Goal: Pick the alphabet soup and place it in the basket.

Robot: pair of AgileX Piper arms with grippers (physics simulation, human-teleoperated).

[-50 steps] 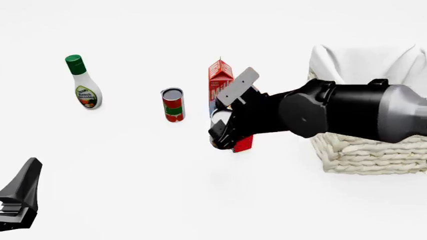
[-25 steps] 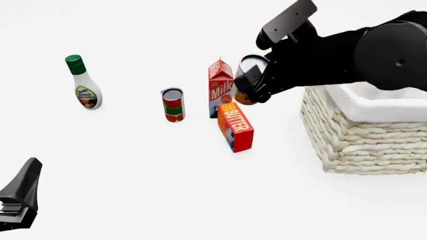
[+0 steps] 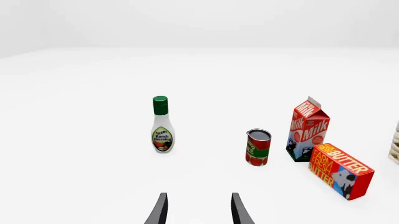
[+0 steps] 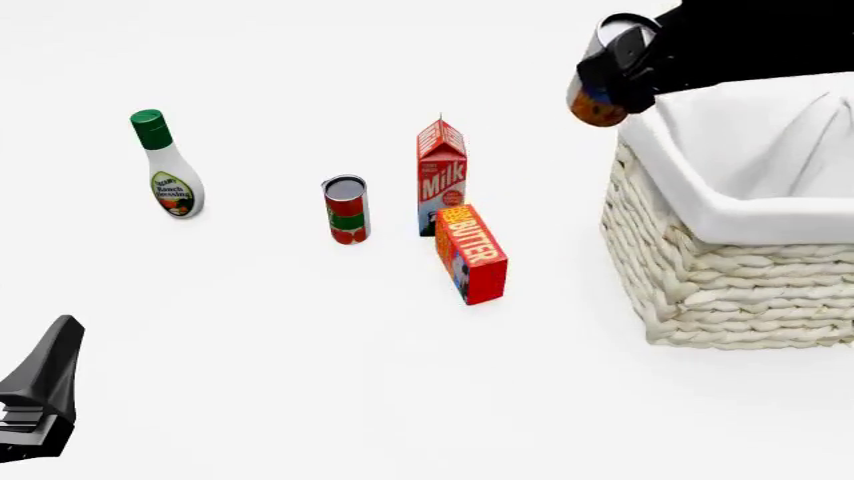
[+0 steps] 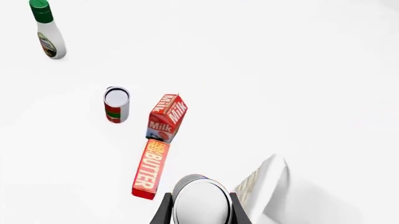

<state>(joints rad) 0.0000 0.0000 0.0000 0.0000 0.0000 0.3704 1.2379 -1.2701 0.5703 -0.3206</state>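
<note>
The main risk, as I judge it, is releasing too soon: the small cylindrical alphabet soup can with its silvery top and orange-brown base (image 4: 599,88) is hanging in the air just beside the far-left corner of the large pale woven wicker basket with the white cloth lining (image 4: 721,280), not clearly over its opening. Letting go here could send the can onto the rim or down outside the weave. A tilted can could also be slipping in the grip, though no slip is showing.

Going from left to right on the white table (image 4: 267,350): the left gripper (image 4: 40,395) is sitting idle at the near-left edge, its two fingers spread apart and holding nothing, as the left wrist view shows. Beyond it are standing a white ranch dressing bottle with a green cap (image 4: 164,165), a red-and-green-labelled can (image 4: 344,209), a red milk carton (image 4: 442,177) and a red butter box (image 4: 471,252) lying just beside the carton. Far right, the right gripper (image 5: 201,205) is clamping the soup can between its fingers (image 5: 163,210), one on each side of the silvery lid.
</note>
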